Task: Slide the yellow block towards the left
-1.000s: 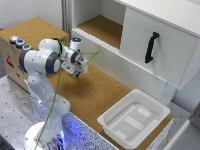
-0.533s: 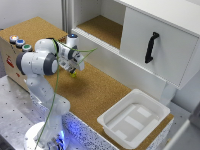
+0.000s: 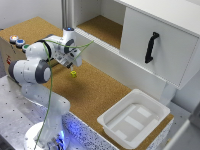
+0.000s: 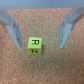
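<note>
The yellow block [image 3: 73, 74] is a tiny bright yellow cube lying on the cork tabletop [image 3: 95, 90], just below my gripper [image 3: 73, 66] in the exterior view. In the wrist view the block [image 4: 34, 46] shows dark letters on its top face and sits between the two grey fingers [image 4: 64, 30], nearer one finger, with a gap on each side. The gripper [image 4: 39, 40] is open and holds nothing. It hangs well above the block; no finger touches it.
A white tray [image 3: 134, 118] stands at the exterior view's lower right. A white cabinet with a black handle [image 3: 150, 47] and an open cork shelf [image 3: 102, 27] runs along the back. A box with coloured buttons [image 3: 18, 42] is at the exterior view's left.
The arm has moved a little towards the exterior view's left and risen over the yellow block, which now shows just under the gripper.
</note>
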Controlling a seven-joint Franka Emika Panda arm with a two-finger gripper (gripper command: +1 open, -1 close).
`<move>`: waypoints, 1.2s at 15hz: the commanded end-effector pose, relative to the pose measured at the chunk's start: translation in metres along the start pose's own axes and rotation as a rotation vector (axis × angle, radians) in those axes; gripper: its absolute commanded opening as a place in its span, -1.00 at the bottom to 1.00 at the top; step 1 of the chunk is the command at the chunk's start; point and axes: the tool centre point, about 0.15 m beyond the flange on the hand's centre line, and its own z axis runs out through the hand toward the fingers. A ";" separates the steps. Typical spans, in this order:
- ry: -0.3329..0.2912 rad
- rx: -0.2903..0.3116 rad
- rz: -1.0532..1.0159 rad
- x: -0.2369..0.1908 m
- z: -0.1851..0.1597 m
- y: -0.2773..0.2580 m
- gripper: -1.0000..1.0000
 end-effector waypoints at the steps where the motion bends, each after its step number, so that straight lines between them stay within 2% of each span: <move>1: -0.056 0.029 -0.048 0.021 0.033 -0.011 1.00; 10: -0.056 0.029 -0.048 0.021 0.033 -0.011 1.00; 11: -0.020 0.005 -0.032 0.010 0.025 -0.006 1.00; 13: 0.012 0.015 -0.007 0.004 0.035 -0.011 1.00; 15: 0.037 0.093 -0.008 -0.003 0.042 -0.006 1.00; 16: 0.044 0.073 -0.021 -0.004 0.044 -0.008 1.00; 18: 0.069 0.101 -0.044 -0.001 0.050 -0.015 1.00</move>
